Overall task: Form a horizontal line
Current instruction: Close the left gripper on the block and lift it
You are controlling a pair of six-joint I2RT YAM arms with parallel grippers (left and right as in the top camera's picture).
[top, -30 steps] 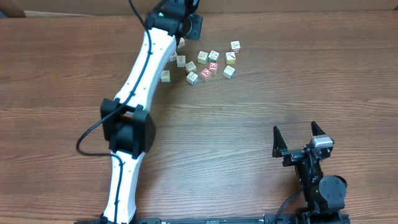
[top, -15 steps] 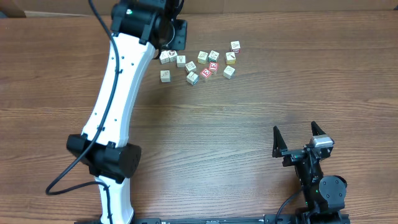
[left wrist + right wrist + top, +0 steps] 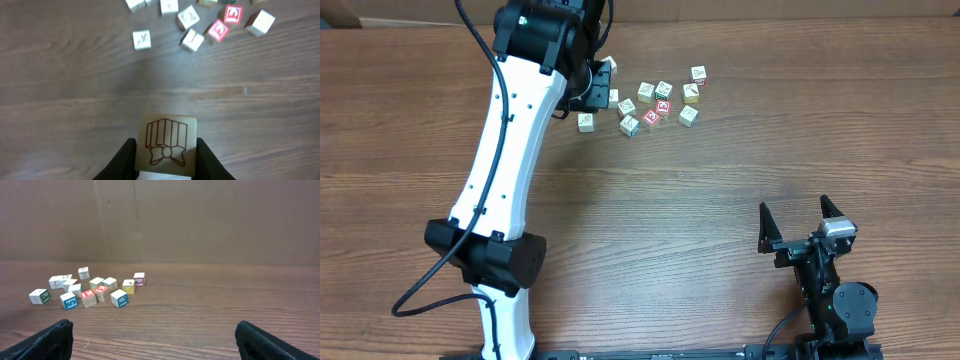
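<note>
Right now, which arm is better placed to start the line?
Left. The left gripper is shut on a cream picture cube above the table, beside the loose cubes. The right gripper sits open, empty, far off at the near edge.

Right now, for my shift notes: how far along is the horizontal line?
Done: nothing; no row stands yet, the other cubes lie scattered. In hand: the left end effector grips one picture cube; the right end effector sits open. Left: place it, align the others touching.
</note>
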